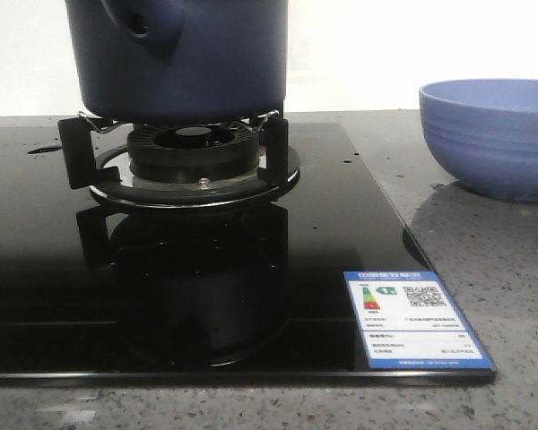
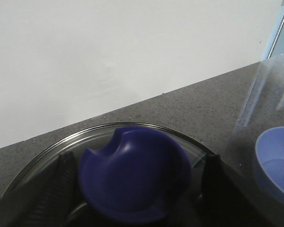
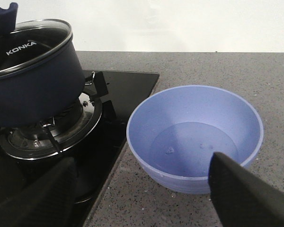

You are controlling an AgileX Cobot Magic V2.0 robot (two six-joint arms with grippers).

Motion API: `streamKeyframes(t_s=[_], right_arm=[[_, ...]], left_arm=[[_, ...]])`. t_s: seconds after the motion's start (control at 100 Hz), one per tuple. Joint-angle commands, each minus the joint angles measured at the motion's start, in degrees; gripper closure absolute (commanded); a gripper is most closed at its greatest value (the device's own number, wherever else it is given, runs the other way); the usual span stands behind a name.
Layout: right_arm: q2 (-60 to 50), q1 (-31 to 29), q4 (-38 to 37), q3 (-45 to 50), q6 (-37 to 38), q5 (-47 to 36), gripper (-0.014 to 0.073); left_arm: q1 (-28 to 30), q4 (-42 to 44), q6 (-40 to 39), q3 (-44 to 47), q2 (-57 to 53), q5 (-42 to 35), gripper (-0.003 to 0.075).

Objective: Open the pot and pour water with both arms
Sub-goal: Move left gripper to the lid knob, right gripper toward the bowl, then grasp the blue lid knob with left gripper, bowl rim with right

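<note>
The dark navy pot (image 1: 184, 54) stands on the gas burner (image 1: 193, 157), its stubby hollow handle (image 1: 143, 22) facing the front. It also shows in the right wrist view (image 3: 33, 90), with a glass lid (image 3: 35, 40) on it. In the left wrist view my left gripper (image 2: 137, 189) is open just above the lid (image 2: 94, 135). Its fingers (image 2: 57, 189) stand either side of the lid's dark blue knob (image 2: 132, 172), with small gaps. My right gripper (image 3: 142, 198) is open and empty, over the counter by the bowl. Neither gripper shows in the front view.
A periwinkle ribbed bowl (image 1: 493, 134) sits on the grey counter right of the black glass hob (image 1: 206, 269); it also shows in both wrist views (image 3: 194, 137) (image 2: 277, 161). A blue energy label (image 1: 417, 318) is stuck at the hob's front right corner. A white wall is behind.
</note>
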Motion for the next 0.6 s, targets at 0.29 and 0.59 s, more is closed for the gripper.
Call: streamKeyframes(t_s=[0.29, 0.59], right_arm=[[0.7, 0.1, 0.1, -2.1, -0.7, -4.5, 0.0071], [0.7, 0.1, 0.1, -2.1, -0.7, -4.5, 0.0071]], left_arm=[[-0.5, 1.9, 0.2, -2.3, 0.9, -5.8, 0.0277], [-0.5, 3.2, 0.3, -2.3, 0.9, -6.7, 0.0417]])
